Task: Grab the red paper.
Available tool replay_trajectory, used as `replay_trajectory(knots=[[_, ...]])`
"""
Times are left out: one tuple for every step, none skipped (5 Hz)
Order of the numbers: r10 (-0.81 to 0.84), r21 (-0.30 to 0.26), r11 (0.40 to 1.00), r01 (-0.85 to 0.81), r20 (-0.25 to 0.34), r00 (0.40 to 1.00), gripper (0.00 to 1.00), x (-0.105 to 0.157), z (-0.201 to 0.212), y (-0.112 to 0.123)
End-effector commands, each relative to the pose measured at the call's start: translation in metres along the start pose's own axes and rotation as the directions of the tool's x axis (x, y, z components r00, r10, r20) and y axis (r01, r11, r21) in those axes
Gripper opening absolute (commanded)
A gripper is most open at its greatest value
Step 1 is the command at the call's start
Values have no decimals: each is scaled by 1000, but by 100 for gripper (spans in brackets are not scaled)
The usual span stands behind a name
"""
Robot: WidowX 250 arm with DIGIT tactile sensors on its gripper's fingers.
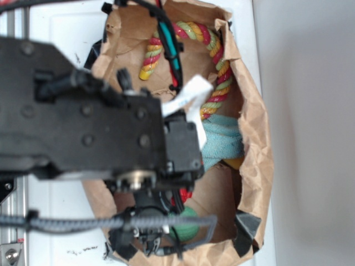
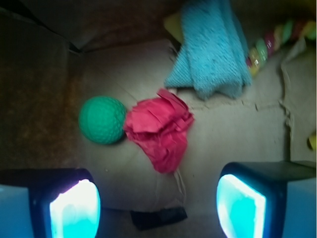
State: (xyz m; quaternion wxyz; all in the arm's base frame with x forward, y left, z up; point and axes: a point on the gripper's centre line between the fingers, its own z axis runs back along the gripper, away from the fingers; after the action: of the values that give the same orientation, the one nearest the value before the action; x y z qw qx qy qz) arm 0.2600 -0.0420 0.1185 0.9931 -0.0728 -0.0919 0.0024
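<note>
The red paper (image 2: 159, 128) is a crumpled, ruffled wad lying on the floor of the brown paper bag (image 2: 233, 131). In the wrist view it sits centre frame, its left edge touching a green ball (image 2: 102, 120). My gripper (image 2: 158, 208) is open above the bag floor. Its two glowing fingertips stand wide apart at the bottom corners, nothing is held between them, and the paper sits just beyond the gap. In the exterior view the arm hides most of the paper; only a red sliver (image 1: 186, 195) shows above the green ball (image 1: 187, 224). The gripper (image 1: 145, 239) reaches into the bag's near end.
A blue cloth (image 2: 210, 54) lies past the paper, and a red-yellow-green rope (image 2: 267, 47) curls at the bag's far end (image 1: 213, 55). Brown bag walls (image 1: 258, 160) rise all round. A small dark piece (image 2: 158, 217) lies on the floor between my fingers.
</note>
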Motion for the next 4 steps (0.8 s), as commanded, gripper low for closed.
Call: replay_trajectory(knots=[[-29,-8,1000,30,50,998,100,1,13,-4],[-29,-8,1000,30,50,998,100,1,13,-4],[-54,-8,999,54,-2,999,100,1,-15,19],[-104,13,994,104,11,994,100,3,-24,16]])
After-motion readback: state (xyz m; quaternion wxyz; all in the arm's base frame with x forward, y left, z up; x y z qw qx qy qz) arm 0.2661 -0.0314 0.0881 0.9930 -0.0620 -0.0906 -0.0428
